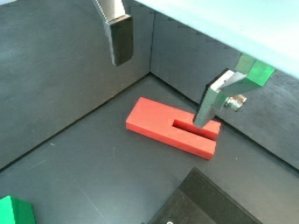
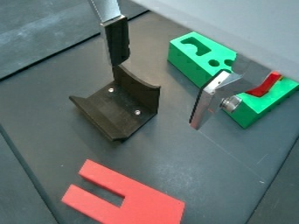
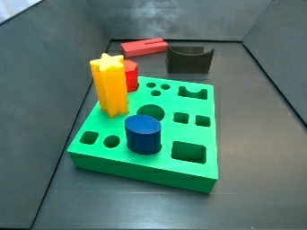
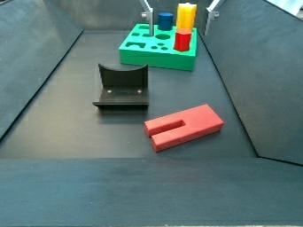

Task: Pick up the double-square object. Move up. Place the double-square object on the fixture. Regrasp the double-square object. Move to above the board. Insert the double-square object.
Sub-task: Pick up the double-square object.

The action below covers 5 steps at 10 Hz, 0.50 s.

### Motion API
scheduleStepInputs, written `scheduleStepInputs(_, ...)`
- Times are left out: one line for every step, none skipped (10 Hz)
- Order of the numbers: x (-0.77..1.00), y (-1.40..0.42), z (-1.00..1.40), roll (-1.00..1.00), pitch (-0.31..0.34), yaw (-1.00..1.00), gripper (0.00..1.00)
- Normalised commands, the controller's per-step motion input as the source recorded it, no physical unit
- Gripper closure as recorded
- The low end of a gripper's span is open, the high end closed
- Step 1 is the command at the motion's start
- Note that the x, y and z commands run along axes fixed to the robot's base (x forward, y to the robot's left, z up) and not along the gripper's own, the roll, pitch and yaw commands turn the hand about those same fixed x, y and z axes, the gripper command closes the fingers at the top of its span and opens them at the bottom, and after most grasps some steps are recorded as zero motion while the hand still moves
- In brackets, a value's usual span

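Overhead, tool [image 1: 163,74] open above dark floor [image 4: 71,124], grey walls.

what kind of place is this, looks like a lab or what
Probably a robot test cell: a dark walled bin holds a green peg board, a red block lying beside the fixture, and the open tool hovers empty above the block.
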Motion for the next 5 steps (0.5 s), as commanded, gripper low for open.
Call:
scheduleStepInputs(-0.02, 0.00, 0.00, 0.02, 0.000, -0.04, 0.00)
scheduleStepInputs(0.15, 0.21, -0.03, 0.00, 0.107, -0.77, 0.00)
scheduleStepInputs(0.00, 0.01, -0.07, 0.00, 0.089, -0.96, 0.00)
scheduleStepInputs(0.00, 0.01, -0.11, 0.00, 0.109, -0.97, 0.00)
scheduleStepInputs(0.00, 0.00, -0.18, 0.00, 0.129, -0.97, 0.00)
